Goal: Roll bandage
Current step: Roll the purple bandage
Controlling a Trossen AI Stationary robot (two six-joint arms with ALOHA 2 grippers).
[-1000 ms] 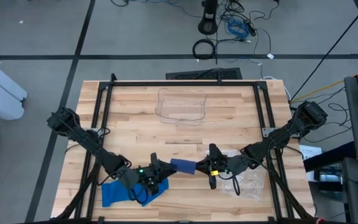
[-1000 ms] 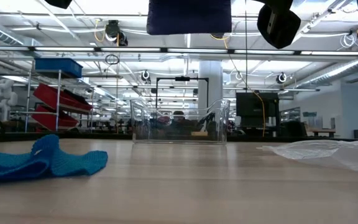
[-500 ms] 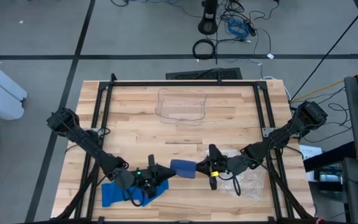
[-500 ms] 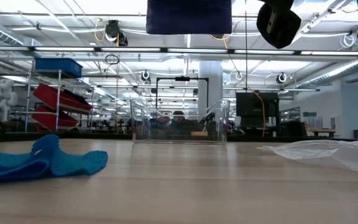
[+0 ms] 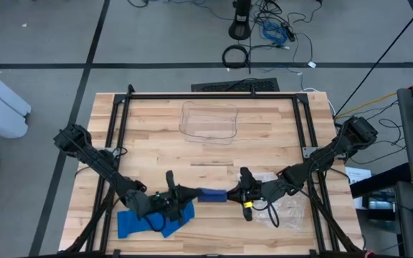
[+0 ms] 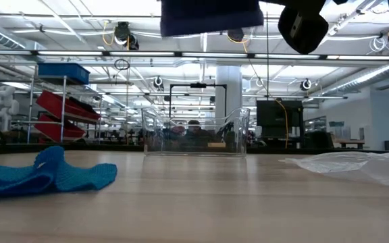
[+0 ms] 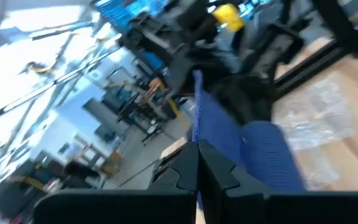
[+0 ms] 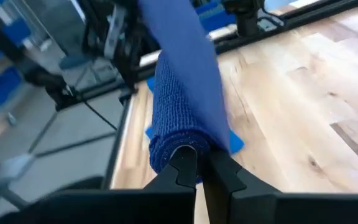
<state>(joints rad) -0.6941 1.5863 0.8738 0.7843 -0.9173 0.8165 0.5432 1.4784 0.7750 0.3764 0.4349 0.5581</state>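
The knitted elastic bandage roll between my two grippers is deep blue with a fine ribbed weave, and a separate cloth, lying at about seven o'clock on the table, is a brighter blue. The butcher-block wooden table is pale tan in striped planks. My arms are black; the plastic bin at twelve o'clock is colourless.

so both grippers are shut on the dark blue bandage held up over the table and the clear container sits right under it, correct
Not quite. The clear container sits far back on the table, well away from the dark blue bandage; the high view shows it. The left gripper and right gripper are shut on it above the table.
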